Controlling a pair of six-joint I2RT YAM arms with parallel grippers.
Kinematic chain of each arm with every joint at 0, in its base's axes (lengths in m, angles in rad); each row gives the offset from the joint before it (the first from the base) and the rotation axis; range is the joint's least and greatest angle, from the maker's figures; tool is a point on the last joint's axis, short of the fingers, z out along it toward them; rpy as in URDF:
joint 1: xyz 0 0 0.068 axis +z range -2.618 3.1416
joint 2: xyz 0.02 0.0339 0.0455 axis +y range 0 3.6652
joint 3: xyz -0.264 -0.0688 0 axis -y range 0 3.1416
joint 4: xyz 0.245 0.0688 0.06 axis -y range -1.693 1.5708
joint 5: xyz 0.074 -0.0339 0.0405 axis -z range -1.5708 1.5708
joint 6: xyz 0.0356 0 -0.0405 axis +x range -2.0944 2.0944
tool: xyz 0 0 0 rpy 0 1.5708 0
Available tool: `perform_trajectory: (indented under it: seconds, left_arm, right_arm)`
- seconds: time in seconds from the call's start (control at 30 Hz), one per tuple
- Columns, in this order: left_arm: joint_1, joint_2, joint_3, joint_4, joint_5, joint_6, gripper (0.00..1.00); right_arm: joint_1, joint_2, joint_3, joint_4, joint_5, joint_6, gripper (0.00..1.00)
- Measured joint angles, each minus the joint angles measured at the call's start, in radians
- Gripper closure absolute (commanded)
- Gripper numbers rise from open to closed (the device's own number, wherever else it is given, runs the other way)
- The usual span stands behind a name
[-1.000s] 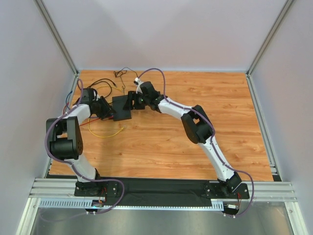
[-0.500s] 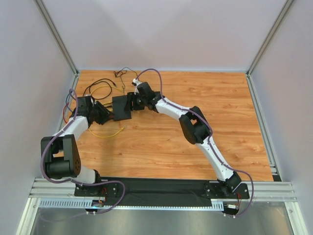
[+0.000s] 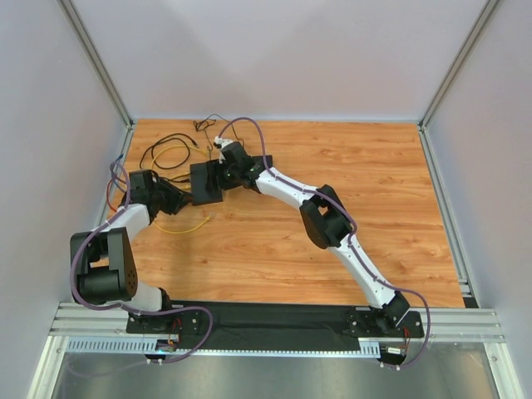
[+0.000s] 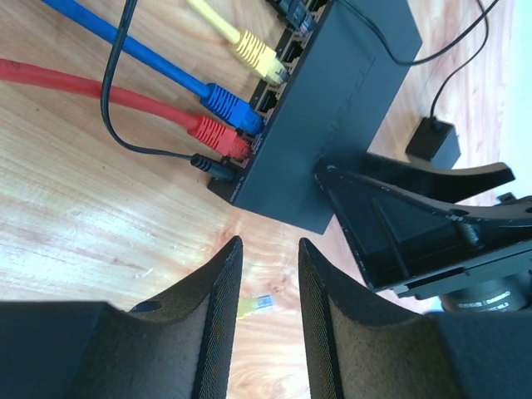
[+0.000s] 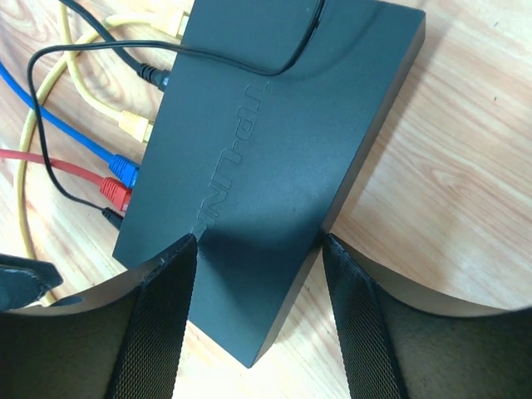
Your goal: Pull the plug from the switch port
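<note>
Seen from above, the switch (image 3: 206,183) lies on the wooden table (image 3: 349,158) between the left gripper (image 3: 179,199) and the right gripper (image 3: 220,174), with loose cables (image 3: 170,150) beyond. In the left wrist view, the fingers (image 4: 218,332) stand narrowly parted and hold nothing; the red plug (image 4: 218,137), blue plug (image 4: 233,108) and yellow plug (image 4: 259,60) sit seated ahead across bare wood. In the right wrist view, the fingers (image 5: 162,324) spread wide over the switch's near end, with open wood to their right.
</note>
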Motion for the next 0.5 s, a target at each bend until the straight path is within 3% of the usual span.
perform_trajectory:
  seconds: [0.5]
  left_arm:
    - [0.018, 0.058, 0.0, 0.013, -0.001, -0.077, 0.63]
  right_arm:
    - [0.021, 0.062, 0.146, -0.116, 0.1, 0.007, 0.42]
